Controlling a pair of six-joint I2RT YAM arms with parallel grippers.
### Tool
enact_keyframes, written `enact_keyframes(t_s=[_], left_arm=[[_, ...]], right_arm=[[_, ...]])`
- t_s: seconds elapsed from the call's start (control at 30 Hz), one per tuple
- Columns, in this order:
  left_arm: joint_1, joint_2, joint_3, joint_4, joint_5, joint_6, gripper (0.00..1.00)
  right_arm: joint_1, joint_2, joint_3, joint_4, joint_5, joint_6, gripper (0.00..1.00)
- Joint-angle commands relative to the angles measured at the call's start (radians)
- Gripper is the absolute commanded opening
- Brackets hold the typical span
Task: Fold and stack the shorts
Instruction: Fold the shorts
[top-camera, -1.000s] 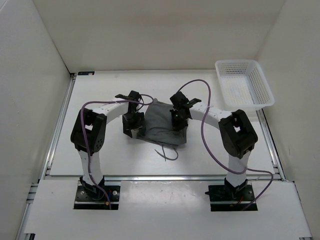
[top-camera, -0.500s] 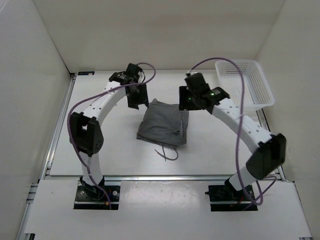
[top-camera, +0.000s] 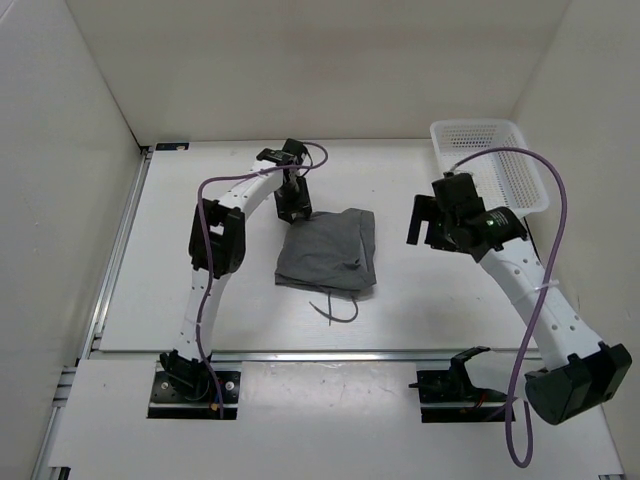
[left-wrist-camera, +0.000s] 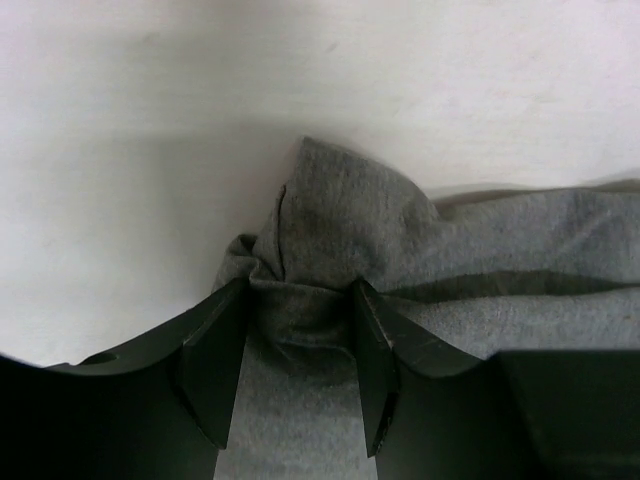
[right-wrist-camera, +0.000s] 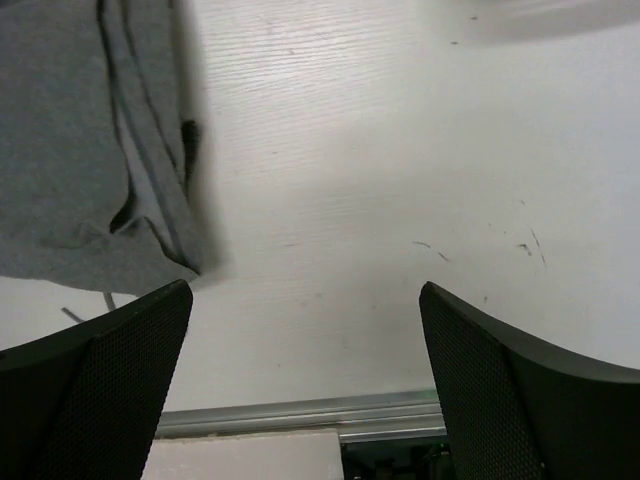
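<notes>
Left claw (left-wrist-camera: 297, 300): partly closed on cloth. Its two dark fingers (left-wrist-camera: 215, 370) pinch a bunched corner of the shorts (top-camera: 328, 250), and the fabric is gathered into a puckered knot between them. Position: at the far-left corner of the garment, toward the back of the desk (top-camera: 160, 280), with the arm arching over from its base.

Right claw (top-camera: 422, 225): jaws spread wide, nothing between them, nothing held. Position: to the right of the shorts and apart from them, between the garment and the basket (top-camera: 485, 124). Its wrist view shows bare desk between the fingers, with the right edge of the shorts at upper left.

Shorts: one pair, dark grey, soft fabric. They lie at mid-desk between the two arms, folded into a rough rectangle. Layered fold edges show along the right side. The only contact is the left claw at the far-left corner.

Drawstring (top-camera: 335, 305): thin, grey. It trails in a loose loop off the near edge of the shorts onto the desk.

Basket: white plastic mesh, rectangular. It sits at the far-right corner of the desk, well apart from the shorts.
</notes>
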Motion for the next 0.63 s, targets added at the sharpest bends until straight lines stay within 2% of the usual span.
enact_keyframes(t_s=[0.0,0.1,0.2,0.23,0.27,0.4,0.5,0.57,0.6], left_arm=[[0.019,-0.116,-0.069,-0.044,-0.089,-0.023,0.56],[0.05,-0.235,-0.156,-0.035,-0.152,-0.023,0.56],[0.079,-0.355,-0.193,-0.049,-0.177,-0.014,0.75],[0.094,-0.381,-0.193,-0.06,-0.189,-0.014,0.85],[0.108,-0.428,-0.193,-0.072,-0.189,0.0,1.0],[0.129,-0.55,-0.193,-0.132,-0.222,0.032,1.0],[0.149,-0.675,-0.26,-0.144,-0.243,0.043,1.0],[0.16,-0.749,-0.311,-0.144,-0.252,0.043,1.0],[0.174,-0.821,-0.339,-0.135,-0.252,0.052,1.0]], right_arm=[[-0.03,-0.057,-0.012,-0.03,0.047,0.029,1.0],[-0.057,-0.068,-0.003,-0.04,0.069,0.029,1.0],[-0.083,-0.057,0.017,-0.04,0.078,0.029,1.0],[-0.093,-0.039,0.017,-0.04,0.078,0.042,1.0],[-0.103,-0.028,0.027,-0.052,0.101,0.06,1.0],[-0.103,0.006,0.049,-0.063,0.153,0.092,1.0],[-0.112,-0.005,0.049,-0.063,0.187,0.102,1.0],[-0.112,-0.041,0.049,-0.034,0.187,0.066,0.92],[-0.112,-0.051,0.038,-0.02,0.187,0.066,0.92]])
